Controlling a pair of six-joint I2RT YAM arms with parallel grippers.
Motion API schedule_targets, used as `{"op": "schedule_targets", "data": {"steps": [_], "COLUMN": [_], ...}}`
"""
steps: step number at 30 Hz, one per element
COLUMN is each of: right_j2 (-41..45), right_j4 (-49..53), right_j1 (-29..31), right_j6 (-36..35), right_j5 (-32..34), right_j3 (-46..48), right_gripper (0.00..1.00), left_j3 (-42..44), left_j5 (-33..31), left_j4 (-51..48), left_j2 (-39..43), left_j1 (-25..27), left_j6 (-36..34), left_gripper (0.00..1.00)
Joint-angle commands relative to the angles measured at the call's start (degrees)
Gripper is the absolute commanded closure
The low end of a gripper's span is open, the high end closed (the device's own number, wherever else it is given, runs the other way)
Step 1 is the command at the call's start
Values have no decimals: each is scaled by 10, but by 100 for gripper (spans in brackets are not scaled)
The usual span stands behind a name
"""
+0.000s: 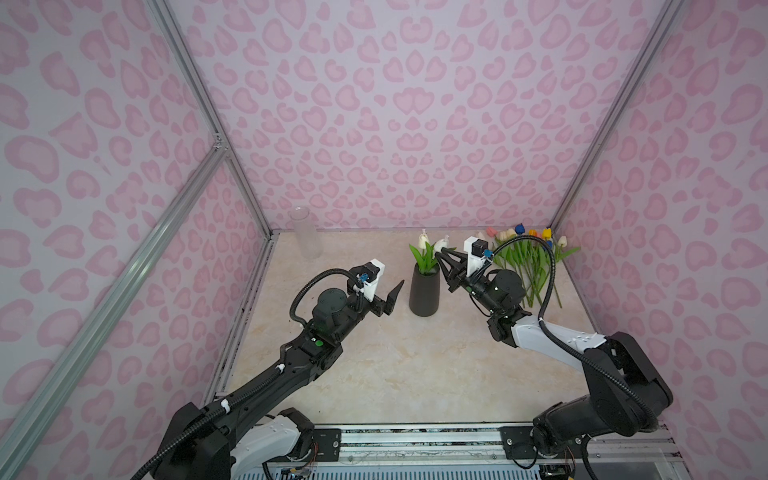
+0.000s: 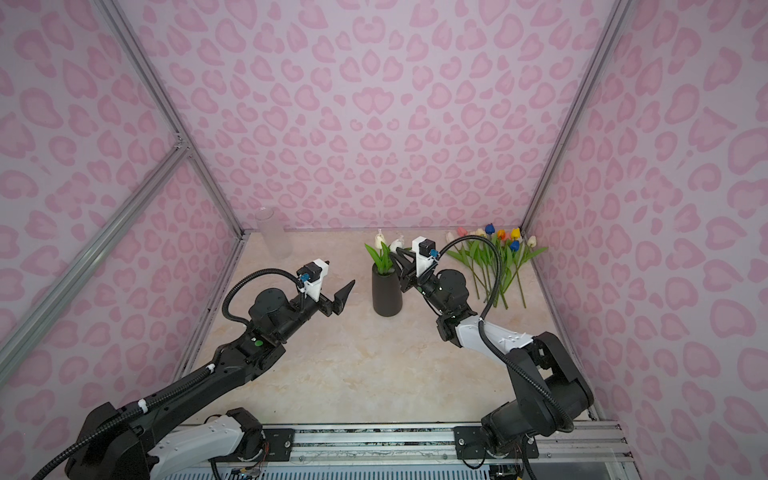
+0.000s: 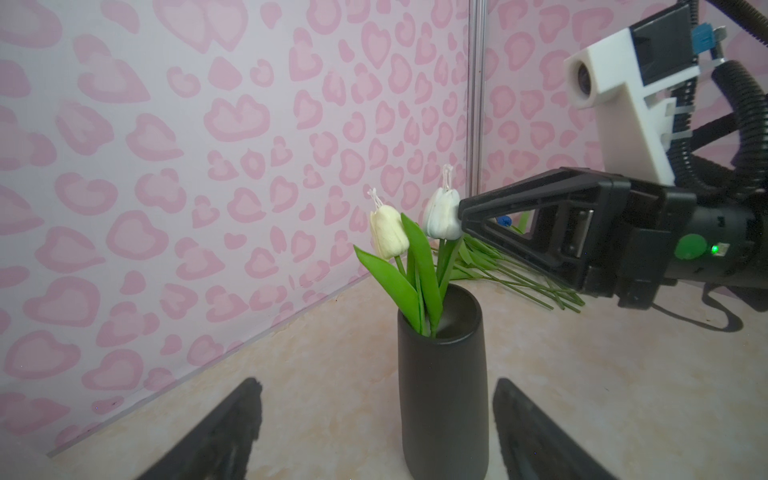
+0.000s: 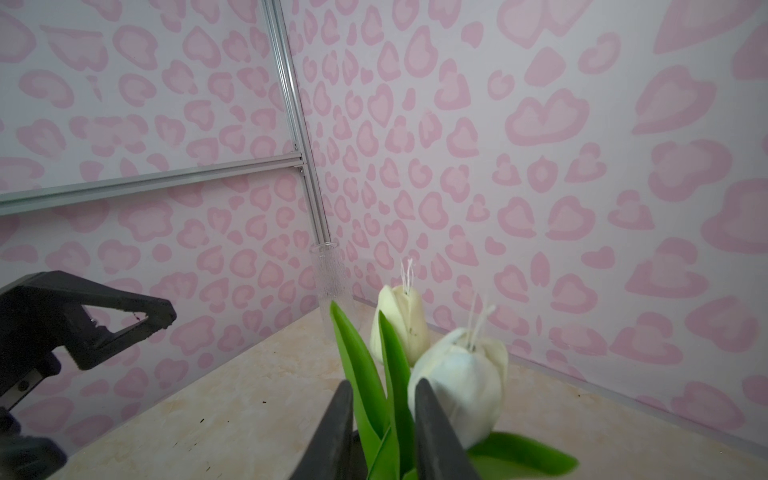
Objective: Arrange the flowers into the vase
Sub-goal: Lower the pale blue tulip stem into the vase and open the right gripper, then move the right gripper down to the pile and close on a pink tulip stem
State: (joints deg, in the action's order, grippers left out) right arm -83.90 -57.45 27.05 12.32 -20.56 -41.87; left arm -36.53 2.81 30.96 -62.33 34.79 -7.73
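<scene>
Two pale tulips (image 3: pixel 388 232) in the black vase (image 1: pixel 424 291), right tool (image 4: pixel 382 386) narrowly parted around their leaves (image 4: pixel 359 365), left tool (image 1: pixel 395 294) spread wide nearby, other flowers (image 1: pixel 528 257) lying on the bench (image 1: pixel 395 365)

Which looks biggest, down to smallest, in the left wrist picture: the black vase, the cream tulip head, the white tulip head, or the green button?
1. black vase, by far the largest
2. cream tulip head and white tulip head: about alike, too close to rank
3. green button, smallest
</scene>
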Motion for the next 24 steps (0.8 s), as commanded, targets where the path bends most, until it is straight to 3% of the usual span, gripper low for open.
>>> {"op": "schedule_targets", "data": {"steps": [1,8,13,17,21,24], "right_j2": [30,119,119,49,-93,-186], "right_j4": [25,141,314,558,817,934], "right_j1": [1,-9,-94,-171,-215,-229], "right_j6": [-20,-55,-42,-52,-74,-91], "right_j5": [14,90,61,65,143,177], "right_j3": [-3,-25,-106,-230,-378,-463], "right_gripper": [68,62,60,62,67,71], "left_j3": [4,15,14,15,10,7], "left_j5": [-1,0,12,33,37,42], "left_j4": [11,11,8,13,15,26], "left_j2": [12,52,66,66,48,31], "left_j1": [0,0,0,0,0,1], "left_j6": [-3,2,12,18,22,28], "left_gripper": [12,11,11,11,11,11]}}
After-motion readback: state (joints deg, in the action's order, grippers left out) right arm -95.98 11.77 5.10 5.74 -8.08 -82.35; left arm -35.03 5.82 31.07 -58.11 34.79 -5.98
